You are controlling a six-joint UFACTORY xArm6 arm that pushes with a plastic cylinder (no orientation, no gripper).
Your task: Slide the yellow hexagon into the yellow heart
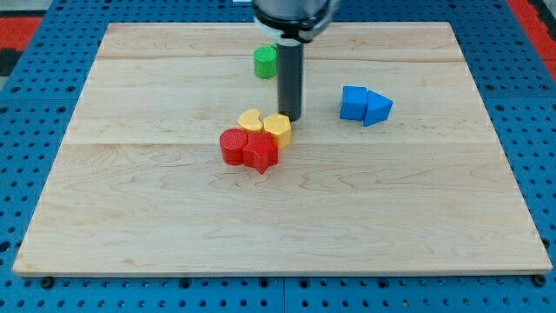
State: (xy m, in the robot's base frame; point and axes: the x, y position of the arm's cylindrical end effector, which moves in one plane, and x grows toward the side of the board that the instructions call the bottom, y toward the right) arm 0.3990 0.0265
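Note:
The yellow hexagon sits near the middle of the wooden board and touches the yellow heart on its left. My tip stands just at the hexagon's upper right edge, touching or nearly touching it. The dark rod rises from there to the view's top.
A red cylinder and a red star-like block lie right below the yellow pair, touching them. A green cylinder stands at the top, just left of the rod. A blue cube and a blue triangle sit together on the right.

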